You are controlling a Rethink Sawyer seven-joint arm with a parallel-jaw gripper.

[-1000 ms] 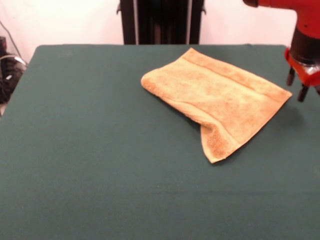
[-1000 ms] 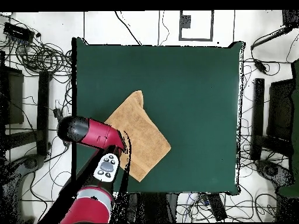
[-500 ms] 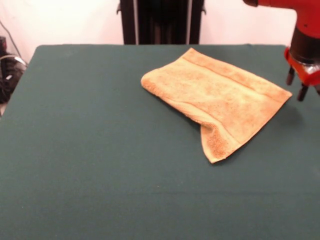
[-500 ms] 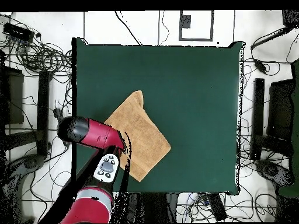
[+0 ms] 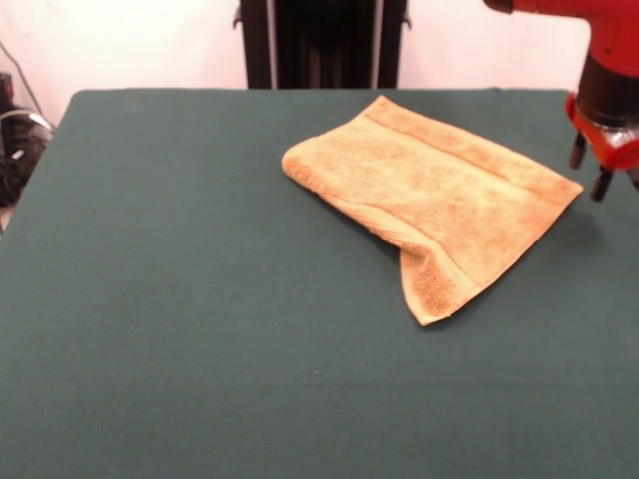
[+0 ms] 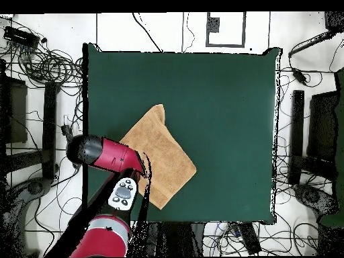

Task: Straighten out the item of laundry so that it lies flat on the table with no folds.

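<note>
Front view: gripper [image 5: 587, 168] hangs just off the towel's [image 5: 429, 195] corner, fingers spread, gripping nothing.

Front view's right edge cuts the gripper [image 5: 589, 168]; only two dark fingers show. Overhead, the arm [image 6: 107, 153] covers the towel's [image 6: 161, 154] corner at the tabletop's edge.
</note>
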